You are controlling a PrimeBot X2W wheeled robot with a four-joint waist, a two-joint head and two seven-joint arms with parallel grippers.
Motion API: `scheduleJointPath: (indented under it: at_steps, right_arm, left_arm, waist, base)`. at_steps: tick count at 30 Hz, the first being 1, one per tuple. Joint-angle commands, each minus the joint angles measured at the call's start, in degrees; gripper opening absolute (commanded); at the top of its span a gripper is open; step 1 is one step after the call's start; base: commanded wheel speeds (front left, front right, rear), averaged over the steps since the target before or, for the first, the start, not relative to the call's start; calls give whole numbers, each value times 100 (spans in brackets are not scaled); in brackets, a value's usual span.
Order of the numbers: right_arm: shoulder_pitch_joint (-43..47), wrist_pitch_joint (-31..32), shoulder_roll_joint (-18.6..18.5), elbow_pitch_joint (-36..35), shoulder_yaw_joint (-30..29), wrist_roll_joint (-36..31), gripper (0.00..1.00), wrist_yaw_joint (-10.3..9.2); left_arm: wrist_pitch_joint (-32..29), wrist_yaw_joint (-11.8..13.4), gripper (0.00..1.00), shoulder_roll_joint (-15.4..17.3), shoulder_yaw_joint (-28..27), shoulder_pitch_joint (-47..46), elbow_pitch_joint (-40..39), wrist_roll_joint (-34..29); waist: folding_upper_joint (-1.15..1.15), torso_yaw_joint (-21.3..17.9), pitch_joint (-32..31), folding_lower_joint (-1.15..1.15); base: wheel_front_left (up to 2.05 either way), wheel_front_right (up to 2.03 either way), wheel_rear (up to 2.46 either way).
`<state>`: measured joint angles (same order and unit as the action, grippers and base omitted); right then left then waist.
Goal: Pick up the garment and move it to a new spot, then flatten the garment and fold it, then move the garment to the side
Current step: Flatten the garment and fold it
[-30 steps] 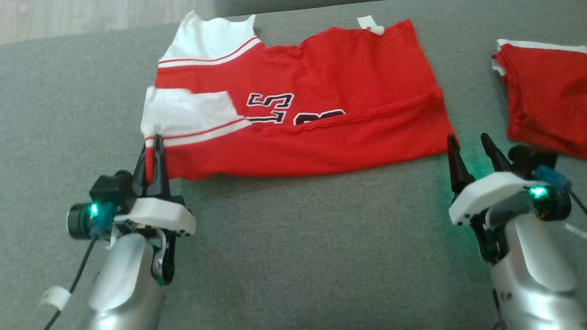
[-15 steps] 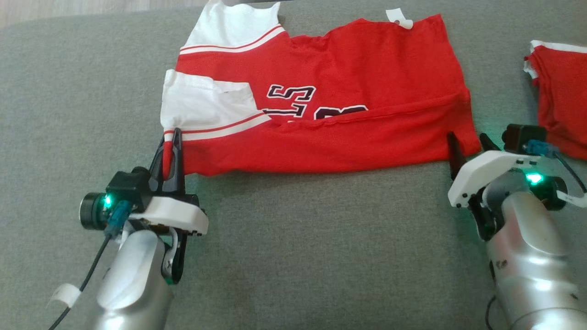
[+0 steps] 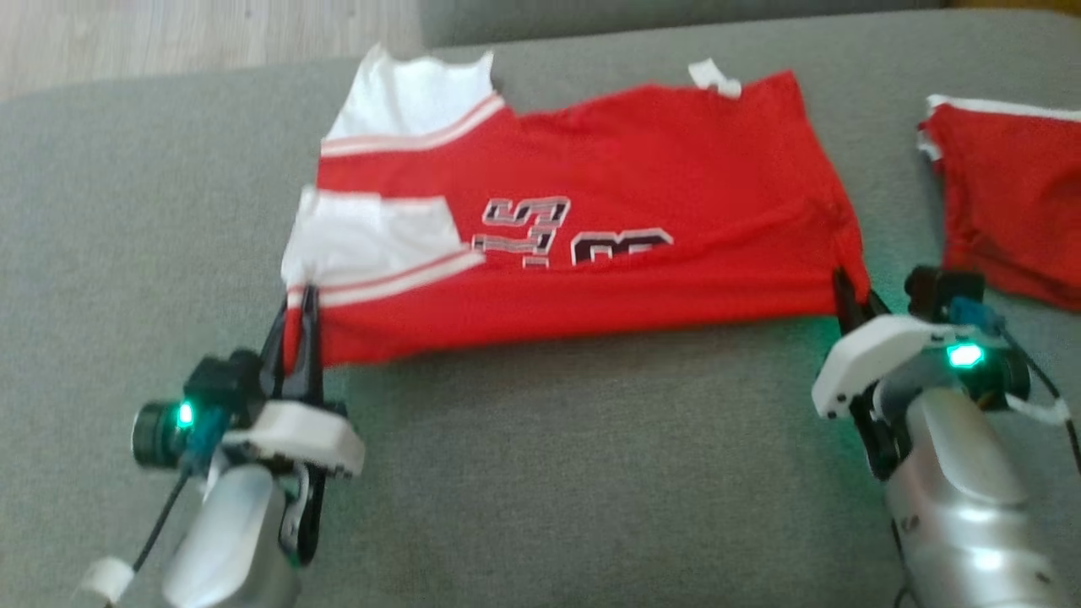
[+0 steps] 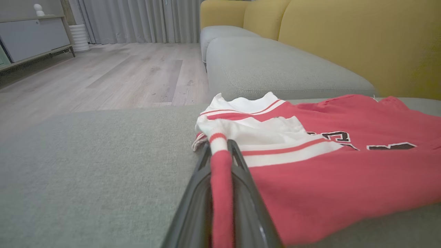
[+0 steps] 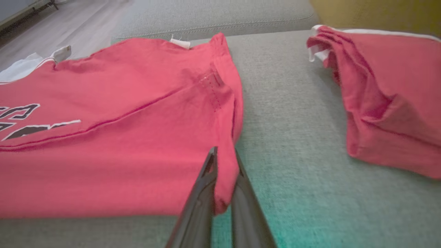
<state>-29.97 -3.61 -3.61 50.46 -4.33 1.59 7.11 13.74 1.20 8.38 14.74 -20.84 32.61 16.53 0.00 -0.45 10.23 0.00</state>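
Noted red-and-white garment (image 3: 591, 211) spread across centre of head view on grey sofa cushion (image 3: 549, 473), numerals facing up; found left gripper (image 3: 302, 304) at lower left, clamped on the garment's near left corner at the white-striped edge; checked in left wrist view: red hem pinched between both fingers (image 4: 193, 206); found right gripper (image 3: 851, 291) at lower right, closed onto the near right corner; checked in right wrist view: fabric fold caught between the fingers (image 5: 198, 203); logged second red garment (image 3: 1013, 211) at right edge, apart from the first; wood floor (image 3: 169, 34) at upper left.
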Motion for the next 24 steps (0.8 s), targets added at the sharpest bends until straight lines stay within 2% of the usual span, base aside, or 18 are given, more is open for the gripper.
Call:
scheduleJointPath:
  at_steps: [1,12,23,24]
  right_arm:
    - [81,-57,-61,-254,87,60,0,37]
    - [1219,714,-178,-1369,372,434,0,37]
    - [2205,1565,-183,-2673,256,619,0,37]
    - [2241,1581,-171,-2781,239,616,61,37]
  left_arm:
    - [43,50,0,219,-245,12,-156,44]
    - [-218,183,0,298,-159,1058,-755,147]
    - [-600,340,0,290,-24,1787,-1548,225]
    - [-631,346,0,292,-9,1795,-1572,223]
  waist:
    - [0,-100,-182,0]
    - [0,-266,-810,0]
    - [0,-323,-918,0]
    - [0,-327,-905,0]
  base:
    - [0,0,0]
    - [0,0,0]
    - [0,0,0]
    - [0,0,0]
